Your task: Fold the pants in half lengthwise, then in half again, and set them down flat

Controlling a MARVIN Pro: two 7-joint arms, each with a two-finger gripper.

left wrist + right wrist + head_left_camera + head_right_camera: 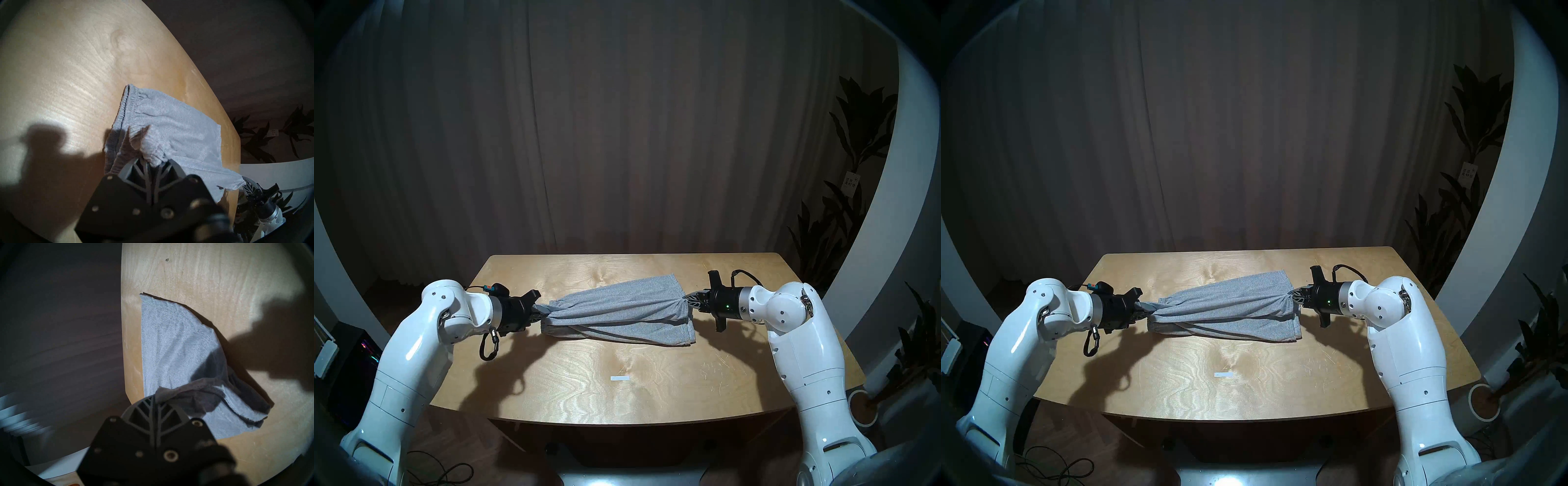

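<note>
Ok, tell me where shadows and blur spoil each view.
Head views: arm shadows darken the table in front, pants sharp. Left wrist: a shadow on the wood, left gripper soft. Right wrist: a shadow crosses the pants, right gripper blurred.

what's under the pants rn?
The wooden table. The pants are stretched between the left gripper and right gripper, the raised middle sagging onto a lower layer on the tabletop. Whatever lies beneath the cloth is covered.
</note>
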